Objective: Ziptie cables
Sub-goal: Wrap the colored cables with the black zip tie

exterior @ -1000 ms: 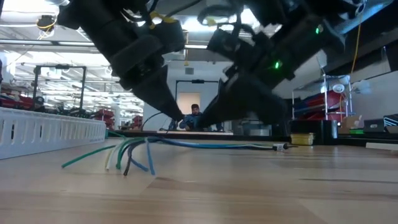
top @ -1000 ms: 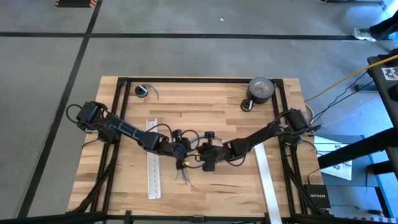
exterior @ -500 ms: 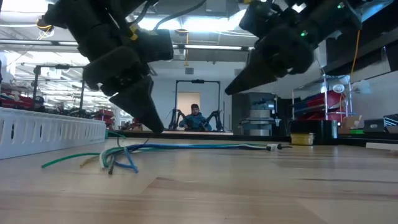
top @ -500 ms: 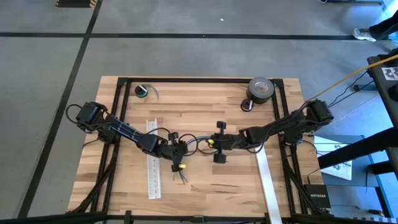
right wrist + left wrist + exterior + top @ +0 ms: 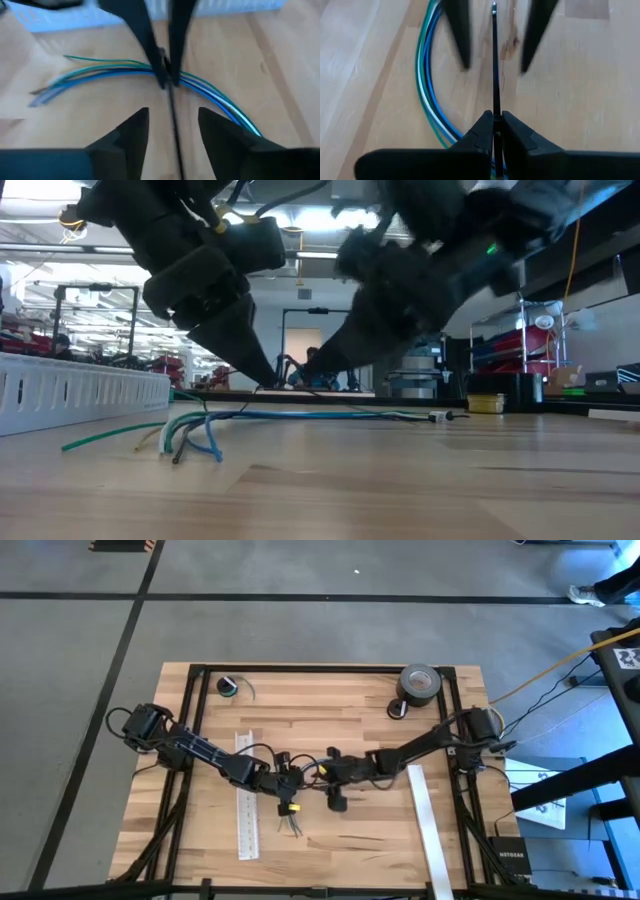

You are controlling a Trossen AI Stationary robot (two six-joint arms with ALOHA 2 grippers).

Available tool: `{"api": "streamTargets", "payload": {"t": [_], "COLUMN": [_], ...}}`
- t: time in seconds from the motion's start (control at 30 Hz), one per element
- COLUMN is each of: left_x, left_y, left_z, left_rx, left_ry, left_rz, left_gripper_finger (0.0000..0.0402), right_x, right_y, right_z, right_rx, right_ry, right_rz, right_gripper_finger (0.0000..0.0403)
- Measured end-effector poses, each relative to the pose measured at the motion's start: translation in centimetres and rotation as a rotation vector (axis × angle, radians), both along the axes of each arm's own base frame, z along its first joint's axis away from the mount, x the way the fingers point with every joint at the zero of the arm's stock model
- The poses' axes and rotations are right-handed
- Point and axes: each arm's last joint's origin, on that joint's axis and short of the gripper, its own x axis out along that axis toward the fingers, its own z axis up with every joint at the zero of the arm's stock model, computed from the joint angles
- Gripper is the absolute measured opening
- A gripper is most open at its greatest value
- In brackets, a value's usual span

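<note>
The cables (image 5: 427, 95), blue, green and white wires, lie in a curve on the wooden table, with their loose ends (image 5: 150, 442) spread toward the near edge. My left gripper (image 5: 495, 125) is shut on a thin black ziptie (image 5: 495, 70), right beside the cables. My right gripper (image 5: 172, 127) faces it from the table's right and is open. One finger stands on each side of the ziptie's free part (image 5: 173, 112) without touching it. In the high view the two grippers meet at mid-table, left (image 5: 303, 778) and right (image 5: 320, 774). My left gripper pinches the ziptie between its two fingertips (image 5: 495, 116), slanting down from the table's left. The strip runs straight on ahead, along the fingers, toward my right gripper, to its free tip (image 5: 494, 7). The strip's part behind the fingertips shows in the narrow gap between them.
A white slotted strip (image 5: 246, 802) lies left of the cables, and a plain white strip (image 5: 428, 825) lies at the right. A grey tape roll (image 5: 418, 683) and a small coil (image 5: 229, 687) sit at the far edge. A black frame (image 5: 320, 668) borders the table.
My right gripper drew back from the left gripper toward the table's right, rising and turning. It has now come back toward the left gripper and the ziptie. The cables' loose ends slid a little toward the left.
</note>
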Motion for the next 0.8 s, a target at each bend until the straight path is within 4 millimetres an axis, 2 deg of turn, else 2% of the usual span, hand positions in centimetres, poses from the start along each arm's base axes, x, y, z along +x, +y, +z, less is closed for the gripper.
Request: {"api": "streamTargets", "payload": {"t": [0.13, 0.27, 0.8], "left_x": [0.0, 0.0, 0.1], "left_y": [0.0, 0.0, 0.0], "left_z": [0.0, 0.0, 0.0], "left_rx": [0.006, 0.011, 0.013], "left_ry": [-0.002, -0.001, -0.005], "left_rz": [-0.008, -0.014, -0.018], "left_gripper_finger": [0.0006, 0.0006, 0.0006], "right_x": [1.1, 1.3, 1.4], "right_y": [-0.4, -0.6, -0.5], "right_z": [-0.7, -1.5, -1.6], "right_rx": [-0.001, -0.013, -0.013], "right_ry": [0.003, 0.020, 0.005], "right_rz": [0.039, 0.049, 0.051], "right_gripper_finger": [0.0172, 0.0161, 0.0049]}}
